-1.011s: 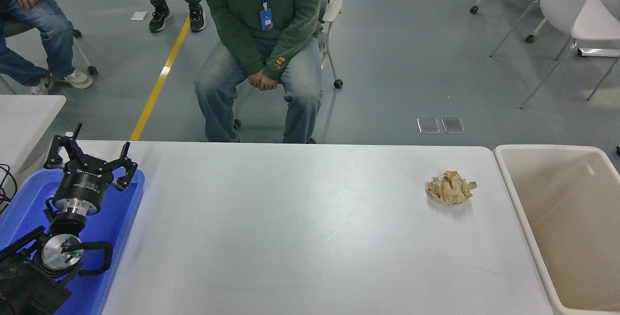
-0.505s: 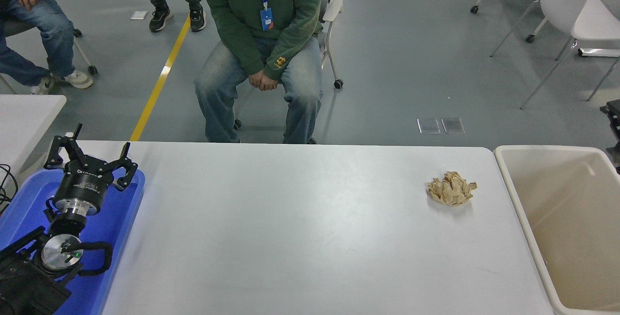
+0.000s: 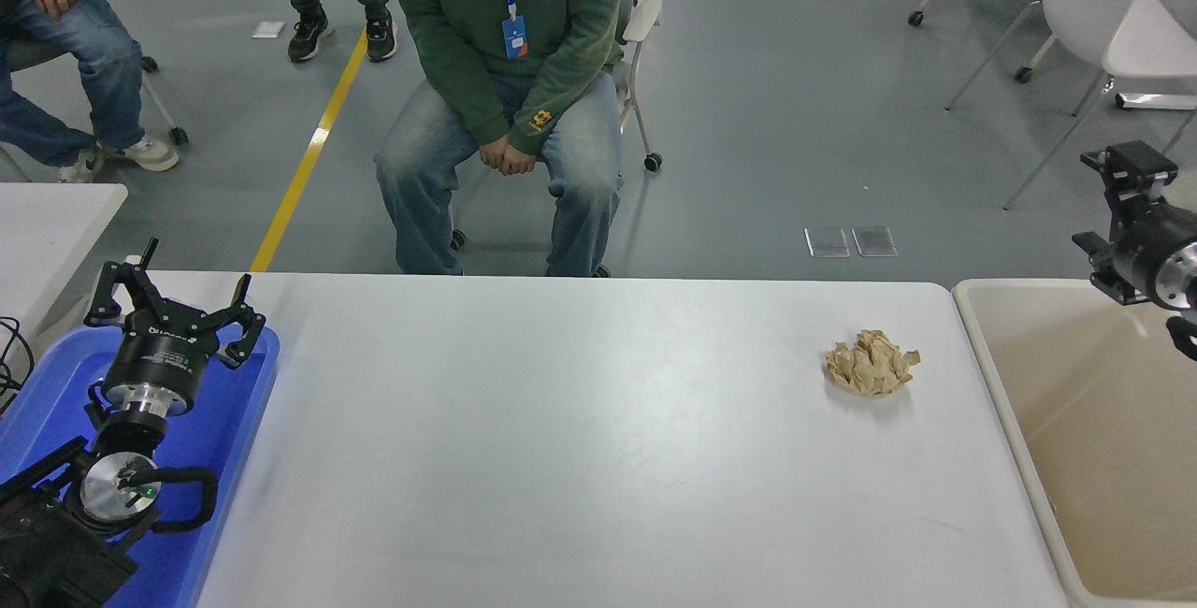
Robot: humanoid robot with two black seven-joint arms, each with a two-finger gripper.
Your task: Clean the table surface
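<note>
On the right part of the big white bench (image 3: pixel 580 440), a crumpled tan paper ball (image 3: pixel 872 363) was seen. The left gripper (image 3: pixel 173 304) was parked over a blue plastic tray (image 3: pixel 234 430), jaws spread wide. The right gripper (image 3: pixel 1127 180) was held above a beige bin (image 3: pixel 1103 430); its jaws were spread too.

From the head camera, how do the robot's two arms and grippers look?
Both arms are black. The left gripper has black, angular fingers on a round black body with white lettering, above a silver ring; a black cable loops beside a silver disc lower down. Of the right gripper, at the edge, spread black fingers, a black blocky body and a silver ring show.
</note>
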